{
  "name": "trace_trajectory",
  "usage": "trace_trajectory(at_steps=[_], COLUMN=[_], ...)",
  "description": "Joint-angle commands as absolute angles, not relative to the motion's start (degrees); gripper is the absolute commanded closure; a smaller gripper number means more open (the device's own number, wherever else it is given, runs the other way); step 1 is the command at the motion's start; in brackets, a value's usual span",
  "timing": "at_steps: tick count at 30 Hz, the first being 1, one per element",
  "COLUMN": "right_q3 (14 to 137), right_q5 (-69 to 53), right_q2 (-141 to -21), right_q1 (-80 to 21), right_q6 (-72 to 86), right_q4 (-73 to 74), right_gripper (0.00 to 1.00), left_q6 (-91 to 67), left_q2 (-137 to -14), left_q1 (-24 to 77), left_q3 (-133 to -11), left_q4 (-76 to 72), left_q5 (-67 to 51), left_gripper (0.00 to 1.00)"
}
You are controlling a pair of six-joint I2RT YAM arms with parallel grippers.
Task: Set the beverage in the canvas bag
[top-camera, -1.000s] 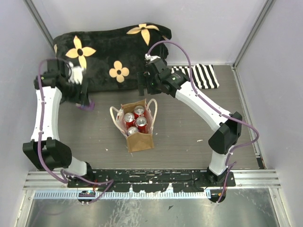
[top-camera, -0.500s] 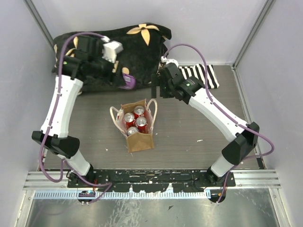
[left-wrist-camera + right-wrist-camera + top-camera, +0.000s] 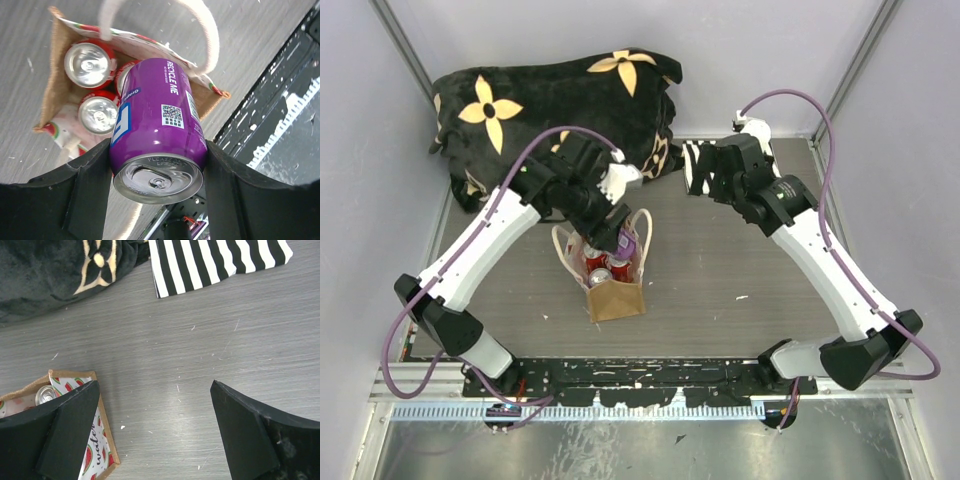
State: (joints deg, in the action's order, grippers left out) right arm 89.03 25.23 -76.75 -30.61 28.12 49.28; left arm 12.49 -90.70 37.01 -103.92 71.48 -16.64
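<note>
My left gripper [image 3: 621, 233] is shut on a purple beverage can [image 3: 629, 244] and holds it over the far right part of the canvas bag [image 3: 617, 298]. In the left wrist view the can [image 3: 157, 115] sits between my two fingers [image 3: 85, 190], its top towards the camera, above the bag's rim [image 3: 50, 85]. Four red cans [image 3: 87, 62] stand inside the bag. A cream loop handle [image 3: 210, 40] arcs beside the can. My right gripper [image 3: 706, 172] is open and empty, back right of the bag. It hangs over bare table [image 3: 155, 390], with the bag's corner [image 3: 107, 450] at its left finger.
A big black plush bag with cream flowers [image 3: 550, 100] lies along the back. A black-and-white striped cloth [image 3: 215, 262] lies at the back right, beyond my right gripper. Grey walls close in the sides, and the black base rail [image 3: 640, 372] runs along the near edge.
My left arm has swung from the back left to above the canvas bag with the purple can in it. My right gripper has moved right, away from the bag.
</note>
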Motion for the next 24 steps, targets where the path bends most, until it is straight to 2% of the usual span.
trace_trajectory(at_steps=[1, 15, 24], right_q3=[87.25, 83.37, 82.58], right_q5=[26.48, 25.49, 25.08], right_q2=[-74.88, -72.35, -71.75], right_q1=[-30.24, -29.65, -29.53], right_q6=[29.37, 30.39, 30.83], right_q4=[48.60, 48.60, 48.59], right_gripper=[0.01, 0.01, 0.01], left_q6=[14.75, 18.34, 18.72], left_q2=[-87.56, -87.19, -86.45], left_q1=[39.98, 47.10, 50.02], left_q3=[-101.84, -96.29, -94.38], left_q4=[68.71, 68.51, 70.11], left_q5=[-14.88, -10.66, -13.54], left_gripper=[1.00, 1.00, 1.00])
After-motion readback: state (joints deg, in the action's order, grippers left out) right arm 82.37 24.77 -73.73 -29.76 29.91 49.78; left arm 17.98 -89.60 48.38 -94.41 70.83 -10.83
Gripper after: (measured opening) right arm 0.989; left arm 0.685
